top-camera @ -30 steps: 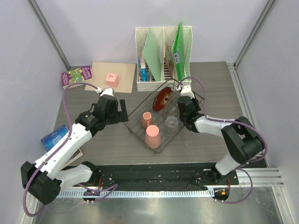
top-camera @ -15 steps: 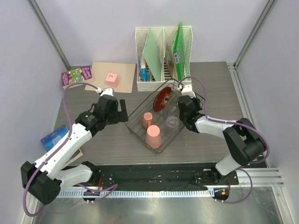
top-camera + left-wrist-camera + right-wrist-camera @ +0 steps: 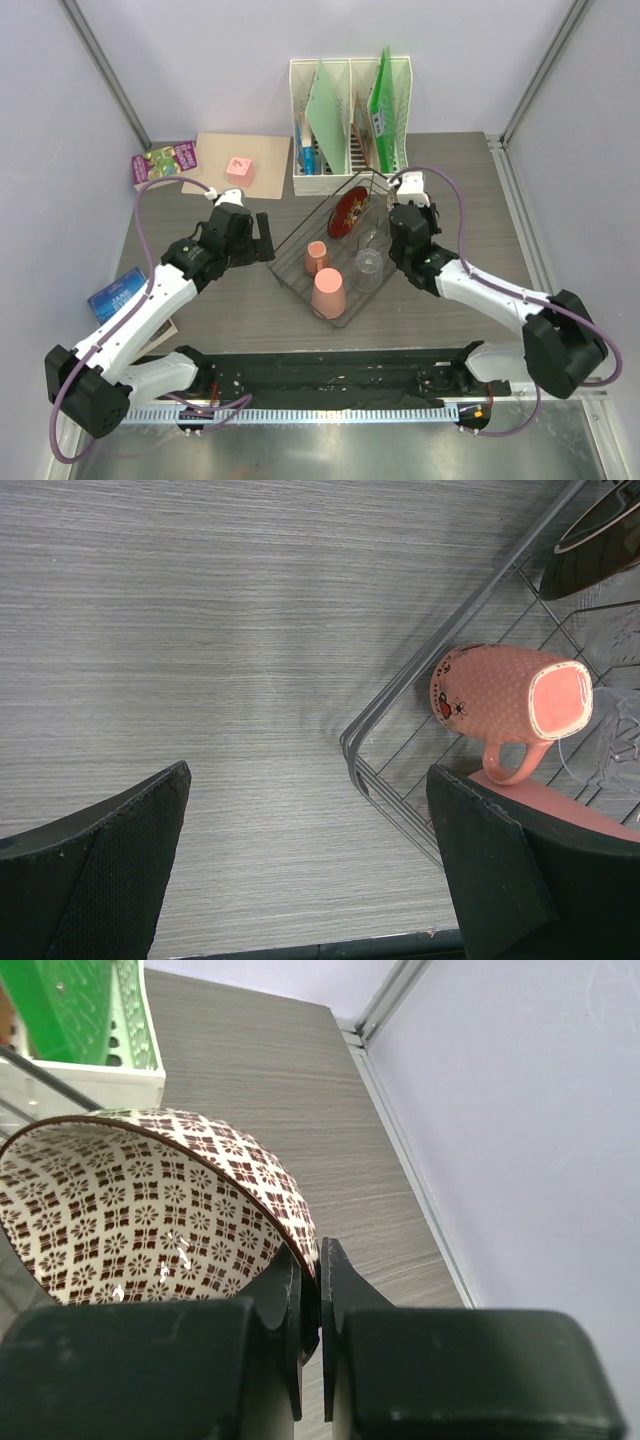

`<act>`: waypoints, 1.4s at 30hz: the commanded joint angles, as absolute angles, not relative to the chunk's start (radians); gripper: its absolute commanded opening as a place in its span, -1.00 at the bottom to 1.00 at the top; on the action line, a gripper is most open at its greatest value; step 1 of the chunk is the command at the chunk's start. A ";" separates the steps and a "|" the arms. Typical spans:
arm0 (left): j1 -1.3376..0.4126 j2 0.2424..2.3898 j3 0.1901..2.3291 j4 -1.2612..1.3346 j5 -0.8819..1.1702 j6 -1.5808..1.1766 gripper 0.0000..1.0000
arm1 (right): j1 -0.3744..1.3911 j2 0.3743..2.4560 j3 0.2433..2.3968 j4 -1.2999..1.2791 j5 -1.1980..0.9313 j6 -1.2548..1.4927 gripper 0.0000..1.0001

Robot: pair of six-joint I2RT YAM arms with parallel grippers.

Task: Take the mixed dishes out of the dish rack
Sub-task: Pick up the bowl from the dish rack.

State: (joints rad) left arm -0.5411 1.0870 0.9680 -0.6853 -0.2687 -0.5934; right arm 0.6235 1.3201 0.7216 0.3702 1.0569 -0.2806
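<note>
The black wire dish rack [image 3: 290, 256] [image 3: 400, 690] holds a small pink cup [image 3: 315, 256] [image 3: 510, 705] with a handle. Also in it are a larger pink cup [image 3: 327, 293] [image 3: 590, 815], a clear glass [image 3: 367, 268] [image 3: 615, 740] and a red plate [image 3: 347, 212] [image 3: 590, 555] on edge. My left gripper [image 3: 264, 237] [image 3: 310, 880] stands open just outside the rack's left rim, nothing between its fingers. At the rack's back right, my right gripper [image 3: 392, 212] [image 3: 320, 1260] is shut on the rim of a cream bowl [image 3: 150, 1210] with dark red flowers. From above, the wrist hides that bowl.
A white file holder [image 3: 350, 120] [image 3: 90, 1080] with green folders stands just behind the rack. A pink cube [image 3: 240, 170] on a tan board, a purple book [image 3: 165, 160] and a blue book [image 3: 118, 292] lie to the left. The table's right edge rail [image 3: 400, 1150] runs beside the right gripper.
The right gripper's jaws have closed on the bowl's rim. Its wrist has shifted slightly right and back, and its elbow has swung out to the right. The left arm has not moved.
</note>
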 commanded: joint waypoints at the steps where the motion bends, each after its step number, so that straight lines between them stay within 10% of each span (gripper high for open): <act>1: -0.543 1.081 0.968 -0.670 -0.279 -0.588 0.99 | 0.653 1.166 0.863 0.199 1.053 -0.090 -0.98; 9: -0.543 1.028 0.962 -0.640 -0.299 -0.606 0.99 | 0.644 1.101 1.205 -0.415 0.494 0.403 -0.98; 22: -0.543 0.835 1.061 -0.500 -0.068 -0.554 0.99 | 0.644 1.253 1.276 -0.393 -0.101 0.629 -0.98; 42: -0.647 1.040 1.175 -0.552 -0.147 -0.514 0.92 | 0.770 1.443 1.384 -0.434 -0.005 0.597 -0.98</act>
